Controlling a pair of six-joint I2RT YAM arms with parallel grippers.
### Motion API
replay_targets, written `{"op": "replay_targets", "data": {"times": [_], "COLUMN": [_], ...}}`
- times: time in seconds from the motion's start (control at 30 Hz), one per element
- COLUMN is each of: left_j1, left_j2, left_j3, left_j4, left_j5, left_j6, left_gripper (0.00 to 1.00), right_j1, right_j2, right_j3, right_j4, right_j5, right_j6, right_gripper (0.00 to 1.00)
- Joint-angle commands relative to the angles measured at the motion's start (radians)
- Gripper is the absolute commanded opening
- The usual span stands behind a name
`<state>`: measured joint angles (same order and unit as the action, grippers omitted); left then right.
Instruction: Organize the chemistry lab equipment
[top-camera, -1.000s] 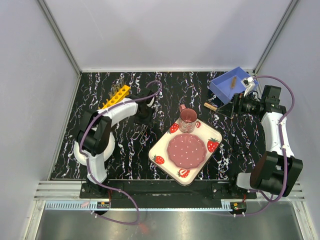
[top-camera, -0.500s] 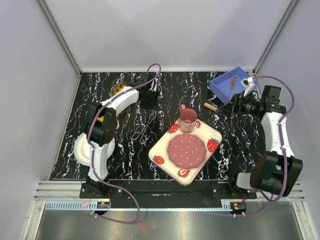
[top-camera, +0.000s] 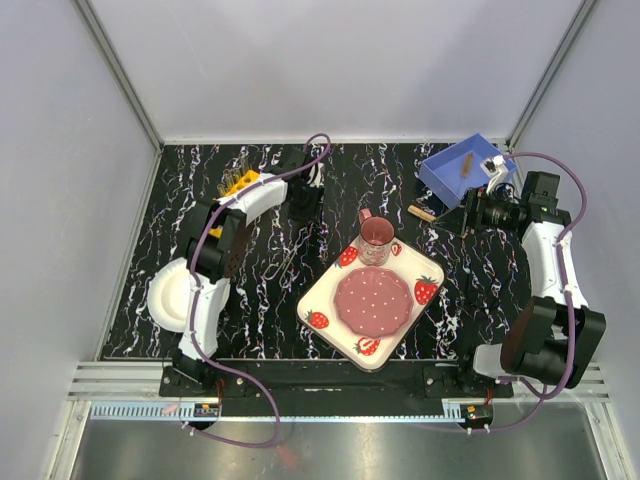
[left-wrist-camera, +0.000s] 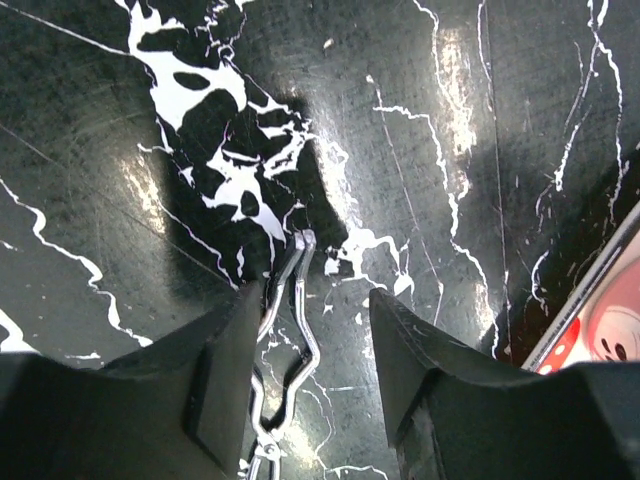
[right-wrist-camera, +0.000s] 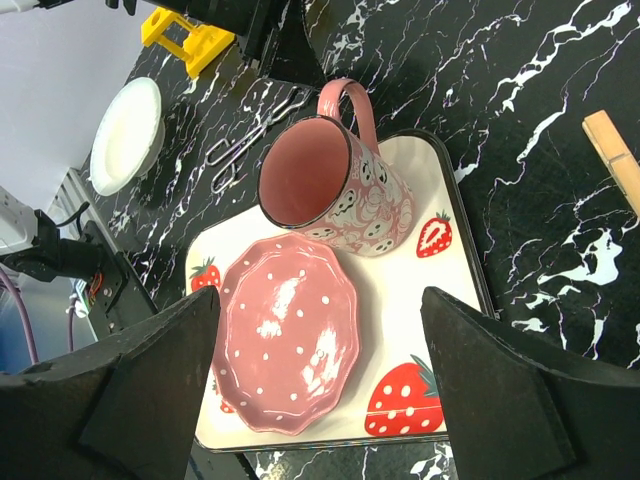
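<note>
Left claw (left-wrist-camera: 315, 292) hangs half open over the surface (left-wrist-camera: 120, 180) — the metal scissors (left-wrist-camera: 290, 345) lie ungripped between its fingers, tips toward 12 o'clock. Pick-up is in hand; next it likely must drop and close. Yellow rack (top-camera: 240, 186) sits at its 9 o'clock. Right claw (right-wrist-camera: 315, 300) gapes wide, empty.

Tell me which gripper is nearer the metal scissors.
Left. The left gripper hangs right over the scissors, jaws straddling their tip; the right gripper sits across the strawberry tray, beside the blue bin.
</note>
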<state>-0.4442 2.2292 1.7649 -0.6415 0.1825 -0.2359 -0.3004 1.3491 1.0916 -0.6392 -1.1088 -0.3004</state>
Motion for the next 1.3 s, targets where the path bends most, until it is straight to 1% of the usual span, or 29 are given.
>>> {"op": "replay_targets", "data": {"times": [0.0, 0.53, 0.9, 1.27], "left_j1": [-0.001, -0.017, -0.054, -0.077], "left_j2": [0.030, 0.096, 0.101, 0.110], "left_j3": [0.062, 0.159, 0.162, 0.191], "left_j4": [0.013, -0.055, -0.093, -0.099], "left_j5": [-0.005, -0.089, -0.221, -0.262], "left_j6": [0.007, 0.055, 0.089, 0.101], "left_gripper": [0.50, 0.48, 0.41, 0.36], "right_j1": [0.003, 0.003, 0.001, 0.001], "right_j2": [0.002, 0.012, 0.025, 0.031], "right_j3": [0.027, 0.028, 0.034, 0.039], "right_j4": [-0.014, -0.016, -0.030, -0.037], "right_j5": [-0.005, -0.006, -0.009, -0.009], "right_j6": [-0.020, -0.020, -0.026, -0.029], "right_gripper": [0.87, 0.88, 0.87, 0.87]}}
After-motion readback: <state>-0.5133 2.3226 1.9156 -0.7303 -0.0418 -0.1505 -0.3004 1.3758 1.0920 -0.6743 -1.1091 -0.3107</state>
